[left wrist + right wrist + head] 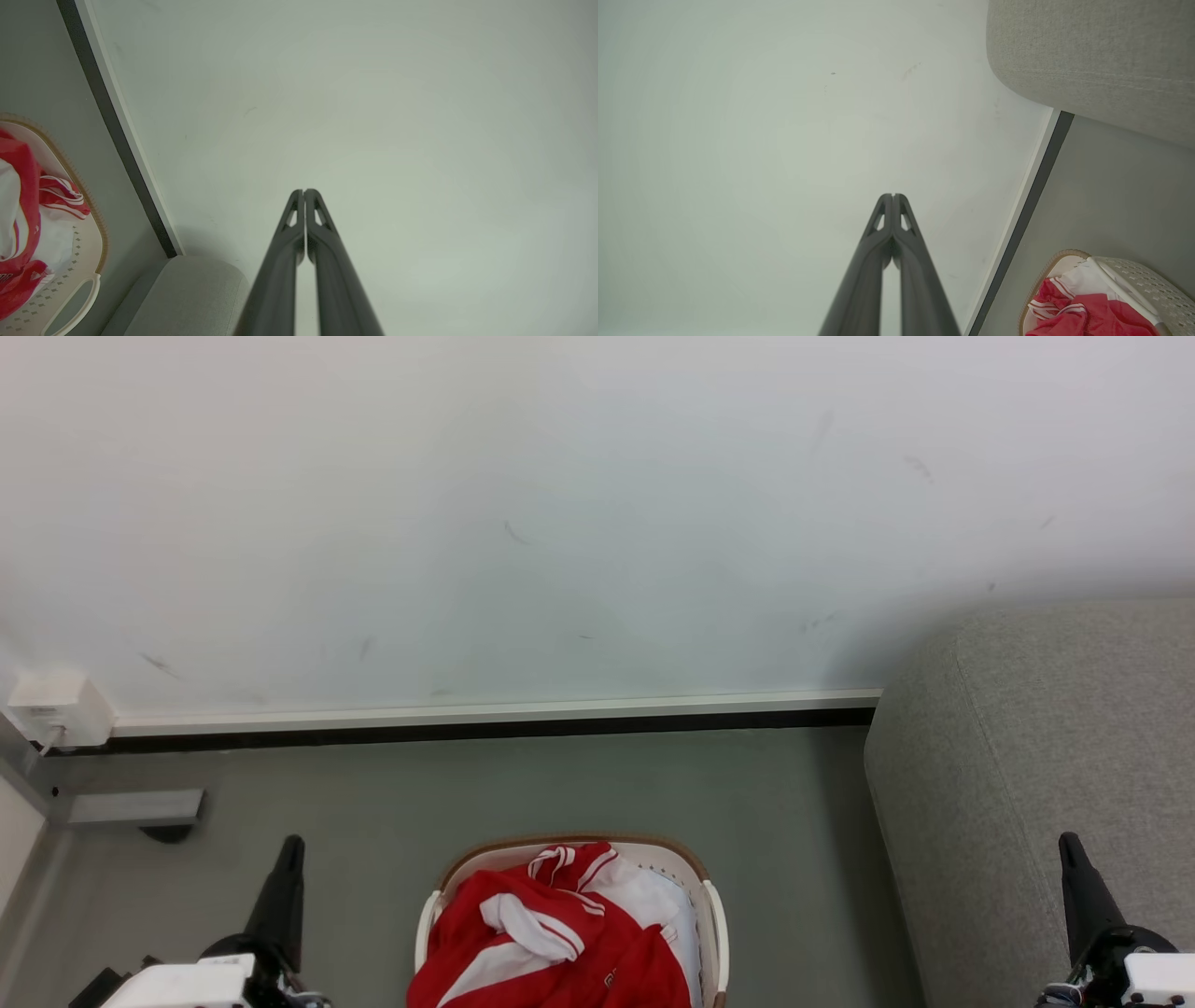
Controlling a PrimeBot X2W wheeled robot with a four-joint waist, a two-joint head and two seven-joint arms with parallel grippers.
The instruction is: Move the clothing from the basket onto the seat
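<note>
Red clothing (560, 943) with white stripes lies heaped in the cream basket (714, 915) at the bottom centre of the head view. The grey sofa seat (1046, 756) fills the right side. My left gripper (289, 851) stands left of the basket, my right gripper (1069, 847) rises in front of the sofa. In the left wrist view the left gripper (304, 191) is shut and empty, aimed at the wall, with clothing (23, 186) and basket (91, 261) at the left edge. The right gripper (893, 195) is shut too, basket (1134, 275) and clothing (1083, 312) at lower right, sofa (1092, 56) above.
A white wall (560, 523) with a dark skirting strip (467, 728) stands behind the basket. A white socket box (58, 707) sits low on the wall at far left, above a grey floor block (135, 807). Grey floor (794, 821) separates basket and sofa.
</note>
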